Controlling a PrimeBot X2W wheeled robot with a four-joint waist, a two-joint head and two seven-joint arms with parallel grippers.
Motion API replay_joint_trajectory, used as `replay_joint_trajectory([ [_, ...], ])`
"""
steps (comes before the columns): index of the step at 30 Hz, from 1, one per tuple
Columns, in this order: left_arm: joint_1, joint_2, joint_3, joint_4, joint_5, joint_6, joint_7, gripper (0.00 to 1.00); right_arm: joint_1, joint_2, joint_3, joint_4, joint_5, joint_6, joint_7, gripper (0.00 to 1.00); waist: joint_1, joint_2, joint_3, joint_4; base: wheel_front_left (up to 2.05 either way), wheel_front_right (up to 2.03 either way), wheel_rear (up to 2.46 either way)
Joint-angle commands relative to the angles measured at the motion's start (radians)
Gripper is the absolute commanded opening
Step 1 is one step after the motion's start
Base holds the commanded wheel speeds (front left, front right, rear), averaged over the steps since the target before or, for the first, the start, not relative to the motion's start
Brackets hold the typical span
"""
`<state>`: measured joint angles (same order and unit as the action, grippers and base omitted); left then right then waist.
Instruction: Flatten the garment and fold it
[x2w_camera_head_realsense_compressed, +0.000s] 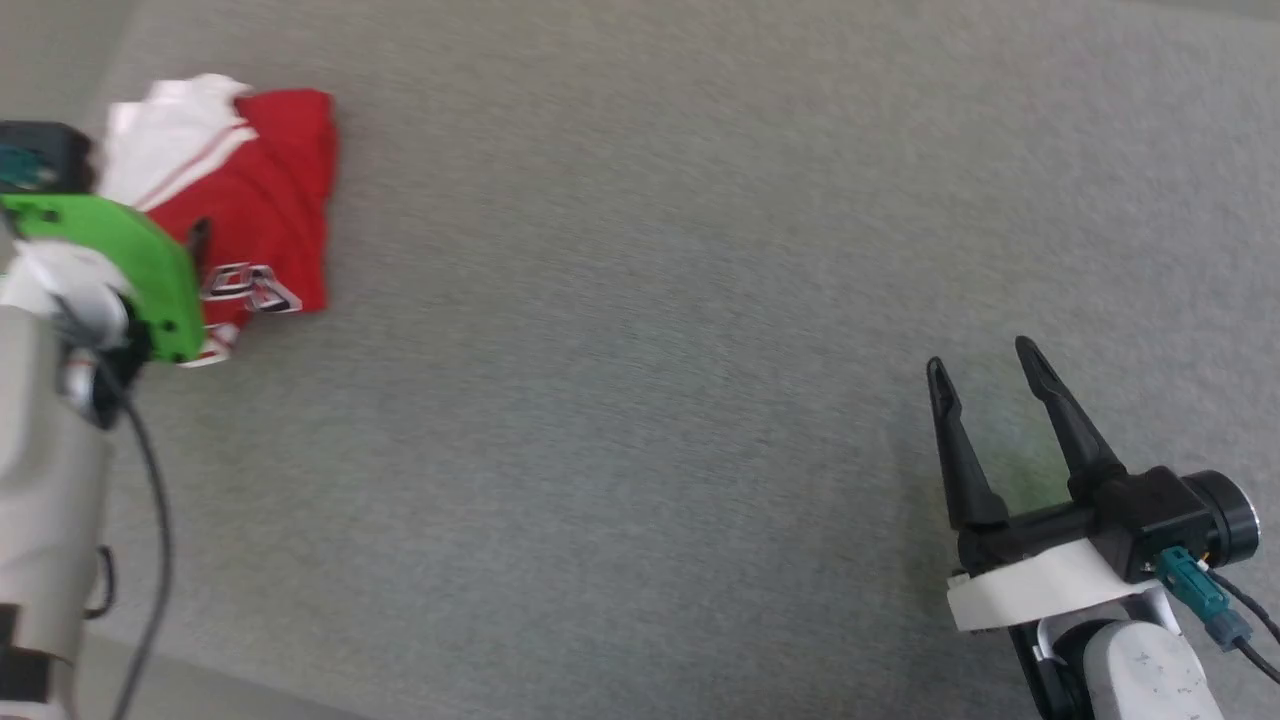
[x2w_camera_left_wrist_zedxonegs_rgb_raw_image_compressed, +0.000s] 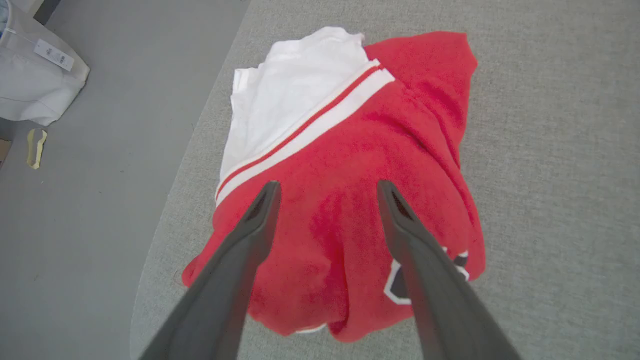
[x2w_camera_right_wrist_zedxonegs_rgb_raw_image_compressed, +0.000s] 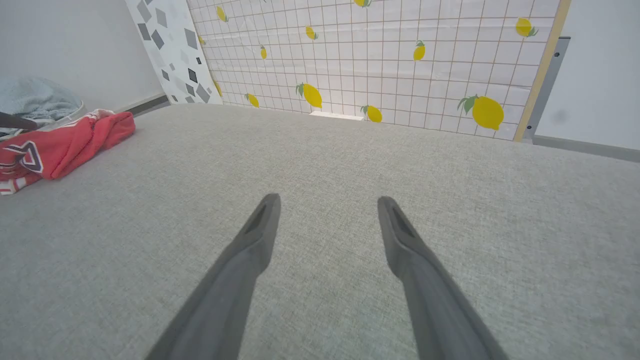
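Mostly crumpled, the garment (x2w_camera_left_wrist_zedxonegs_rgb_raw_image_compressed: 350, 140) lay near the grey mat's (x2w_camera_head_realsense_compressed: 640, 400) edge, its lettering (x2w_camera_head_realsense_compressed: 250, 287) unreadable. The left gripper (x2w_camera_left_wrist_zedxonegs_rgb_raw_image_compressed: 327, 187) was spread wide over it; the right gripper (x2w_camera_head_realsense_compressed: 982, 358) was wide and empty.

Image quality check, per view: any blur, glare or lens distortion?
Head view: soft, streaky motion blur that smears the lettering on the garment; no glare. Left wrist view: sharp on the garment, with even diffuse light and only soft shadow on the grey surface. Right wrist view: sharp, no glare, and wide-angle stretch fans out the grid lines on the lemon-print wall.
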<state>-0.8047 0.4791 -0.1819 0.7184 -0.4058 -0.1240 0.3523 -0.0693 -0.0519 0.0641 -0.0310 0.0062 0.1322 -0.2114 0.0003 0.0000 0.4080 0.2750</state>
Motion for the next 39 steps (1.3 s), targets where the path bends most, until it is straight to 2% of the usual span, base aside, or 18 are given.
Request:
replay_joint_trajectory([
  [1,-0.023,0.022,-0.01,0.022,-0.027,-0.006,0.028,1.0,-0.021,-0.003,0.0,-0.008,-0.005,-0.002,-0.002,1.0,-0.0003,0.0,0.089,-0.085,0.0,0.0,0.0],
  [5,-0.032,0.071,-0.039,0.096,-0.098,-0.006,0.139,1.0,-0.033,-0.002,-0.001,-0.008,-0.004,-0.002,-0.007,1.0,-0.0003,0.0,0.116,-0.108,0.0,0.0,0.0],
  [9,-0.012,0.094,-0.079,0.128,-0.159,-0.007,0.219,1.0,-0.037,-0.002,-0.001,0.0,-0.002,-0.002,-0.014,1.0,-0.0003,0.0,0.122,-0.12,0.0,0.0,0.0],
  [10,-0.005,0.095,-0.089,0.126,-0.18,-0.007,0.236,0.35,-0.037,-0.002,-0.002,0.004,-0.001,-0.002,-0.016,1.0,-0.0003,0.0,0.12,-0.12,0.0,0.0,0.0],
  [11,0.0,0.096,-0.097,0.12,-0.207,-0.007,0.248,0.0,-0.036,-0.002,-0.003,0.009,-0.001,-0.002,-0.018,1.0,-0.0003,0.0,0.116,-0.12,0.0,0.0,0.0],
  [12,0.007,0.106,-0.098,0.11,-0.26,-0.007,0.234,0.0,-0.033,-0.001,-0.007,0.024,0.0,-0.002,-0.023,1.0,-0.0003,0.0,0.099,-0.115,0.0,0.0,0.0],
  [18,-0.023,0.137,-0.07,0.13,-0.276,-0.007,0.087,0.0,-0.029,0.0,0.0,0.059,0.002,-0.002,-0.032,1.0,-0.0003,0.0,0.019,-0.105,0.0,0.0,0.0],
  [26,-0.089,0.17,-0.083,0.086,-0.171,0.015,-0.222,0.0,0.002,0.001,-0.002,0.113,0.017,-0.002,-0.042,1.0,-0.0003,0.0,-0.128,-0.103,0.0,0.0,0.0],
  [30,-0.092,0.137,-0.124,0.011,-0.122,0.011,-0.364,0.0,0.021,0.001,-0.01,0.133,0.039,-0.002,-0.046,1.0,-0.0003,0.0,-0.203,-0.113,0.0,0.0,0.0],
  [33,-0.089,0.086,-0.178,-0.074,-0.094,0.005,-0.426,0.0,0.036,0.001,-0.015,0.144,0.054,-0.002,-0.048,1.0,-0.0003,0.0,-0.255,-0.126,0.0,0.0,0.0],
  [39,-0.032,-0.043,-0.33,-0.246,-0.052,-0.001,-0.413,0.0,0.054,0.001,-0.012,0.148,0.068,-0.002,-0.05,1.0,-0.0003,0.0,-0.312,-0.172,0.0,0.0,0.0],
])
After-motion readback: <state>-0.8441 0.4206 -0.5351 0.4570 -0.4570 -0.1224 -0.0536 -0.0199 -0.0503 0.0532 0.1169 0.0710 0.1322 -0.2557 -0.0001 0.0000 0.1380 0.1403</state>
